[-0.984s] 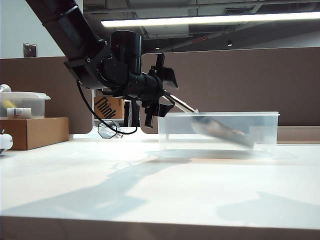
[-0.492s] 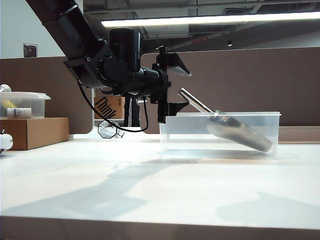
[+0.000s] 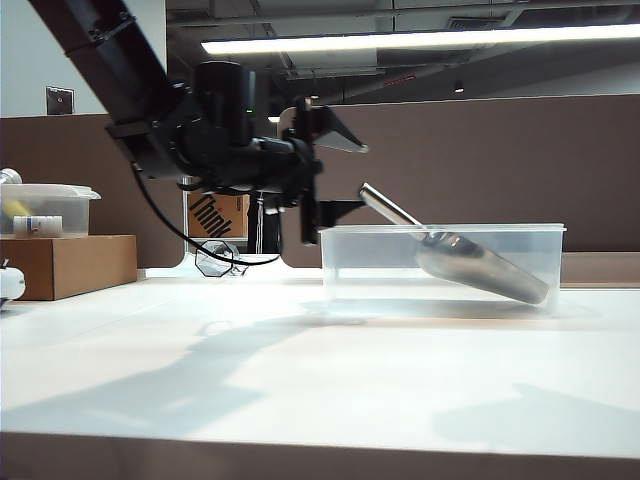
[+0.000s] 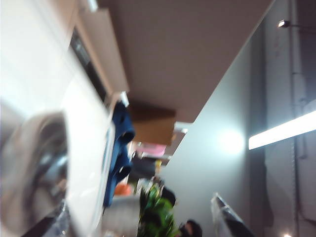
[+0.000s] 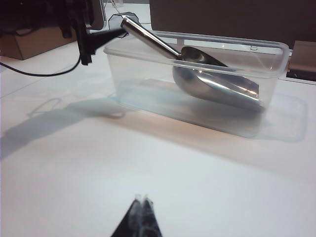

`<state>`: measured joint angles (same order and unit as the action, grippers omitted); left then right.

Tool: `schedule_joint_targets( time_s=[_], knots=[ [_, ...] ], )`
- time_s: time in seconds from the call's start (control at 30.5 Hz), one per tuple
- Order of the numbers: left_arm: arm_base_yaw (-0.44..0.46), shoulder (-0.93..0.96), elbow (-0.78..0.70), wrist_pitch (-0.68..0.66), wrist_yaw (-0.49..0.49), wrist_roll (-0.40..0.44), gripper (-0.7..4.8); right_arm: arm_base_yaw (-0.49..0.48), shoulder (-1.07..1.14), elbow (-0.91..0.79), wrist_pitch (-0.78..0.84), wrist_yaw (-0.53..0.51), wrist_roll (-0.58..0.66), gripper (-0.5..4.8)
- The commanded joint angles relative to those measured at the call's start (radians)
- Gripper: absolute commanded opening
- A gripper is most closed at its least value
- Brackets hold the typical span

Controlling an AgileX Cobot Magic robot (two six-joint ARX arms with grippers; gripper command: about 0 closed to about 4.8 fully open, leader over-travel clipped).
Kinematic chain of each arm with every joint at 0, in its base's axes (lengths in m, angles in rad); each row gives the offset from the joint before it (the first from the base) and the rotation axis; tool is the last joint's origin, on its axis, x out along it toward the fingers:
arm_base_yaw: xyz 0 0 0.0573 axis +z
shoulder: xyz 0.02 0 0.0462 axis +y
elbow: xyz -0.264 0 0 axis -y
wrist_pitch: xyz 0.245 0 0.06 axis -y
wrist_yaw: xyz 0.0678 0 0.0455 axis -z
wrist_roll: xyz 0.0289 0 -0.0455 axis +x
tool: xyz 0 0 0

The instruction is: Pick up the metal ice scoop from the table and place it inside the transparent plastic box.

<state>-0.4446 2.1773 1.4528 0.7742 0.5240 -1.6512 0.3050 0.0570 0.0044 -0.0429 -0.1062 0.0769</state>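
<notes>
**Sam:** While you are looking at the side camera, can you tell me where the metal ice scoop is sitting?

**Kit:** You are seeing it lying inside the transparent plastic box. Its wide bowl is resting low near the far right end of the box, and its round handle is sticking up and out over the rim at a slant, toward the left arm.

**Sam:** Is anything holding it?

**Kit:** No. You are looking at the left gripper hanging in the air just to the left of the box, up near the tip of the handle. Its two fingers are standing wide apart, one high and one low, and nothing is sitting between them. The lower finger is reaching close to the box's left rim. I cannot tell if it is touching.

**Sam:** And the box?

**Kit:** It is sitting flat on the table, right of the middle.

**Sam:** What is your left wrist camera showing you?

**Kit:** It is giving you a blurry, tipped picture of the room, so you are not learning much there.

**Sam:** Where is the right gripper?

**Kit:** You are seeing only its fingertips in its own wrist camera. They are pressed together, with nothing in them. It is pointing across the table at the box, well apart from it.

**Sam:** Anything else?

**Kit:** A brown cardboard box is sitting far left, with a small clear tub on top.
</notes>
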Motion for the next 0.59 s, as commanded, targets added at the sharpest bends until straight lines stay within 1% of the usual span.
schedule_joint_targets(
  time_s=[0.03, 0.16, 0.3, 0.33, 0.36, 0.39, 0.43, 0.46, 0.53, 0.59],
  knots=[
    [0.029, -0.009, 0.003, 0.063, -0.005, -0.004, 3.76, 0.0, 0.001, 0.001, 0.017, -0.001, -0.002, -0.01],
    [0.073, -0.009, 0.003, 0.089, 0.003, -0.006, 3.76, 0.0, 0.002, 0.001, 0.017, -0.001, -0.002, -0.01],
    [0.097, -0.009, 0.003, 0.129, 0.042, -0.005, 3.68, 0.0, 0.002, 0.001, 0.017, -0.001, -0.002, -0.01],
    [0.102, -0.009, 0.003, 0.155, 0.057, -0.002, 3.23, 0.0, 0.003, 0.001, 0.017, -0.001, -0.002, -0.01],
    [0.106, -0.009, 0.003, 0.184, 0.071, -0.001, 2.1, 0.0, 0.003, 0.001, 0.017, -0.001, -0.002, -0.01],
    [0.108, -0.009, 0.003, 0.222, 0.084, 0.014, -0.11, 0.0, 0.003, 0.001, 0.017, -0.001, -0.002, -0.01],
    [0.108, -0.009, 0.003, 0.256, 0.082, 0.021, 0.22, 0.0, 0.003, 0.001, 0.017, -0.001, -0.002, -0.01],
    [0.111, -0.011, 0.003, 0.304, 0.082, 0.021, -0.05, 0.0, 0.003, 0.001, 0.017, -0.001, -0.002, -0.01],
    [0.112, -0.021, 0.003, 0.368, 0.083, 0.021, -0.05, 0.0, 0.003, 0.001, 0.017, -0.001, -0.002, -0.01],
    [0.114, -0.041, 0.003, 0.439, 0.107, 0.04, -0.05, 0.0, 0.003, 0.001, 0.017, -0.001, -0.002, -0.01]
  ],
)
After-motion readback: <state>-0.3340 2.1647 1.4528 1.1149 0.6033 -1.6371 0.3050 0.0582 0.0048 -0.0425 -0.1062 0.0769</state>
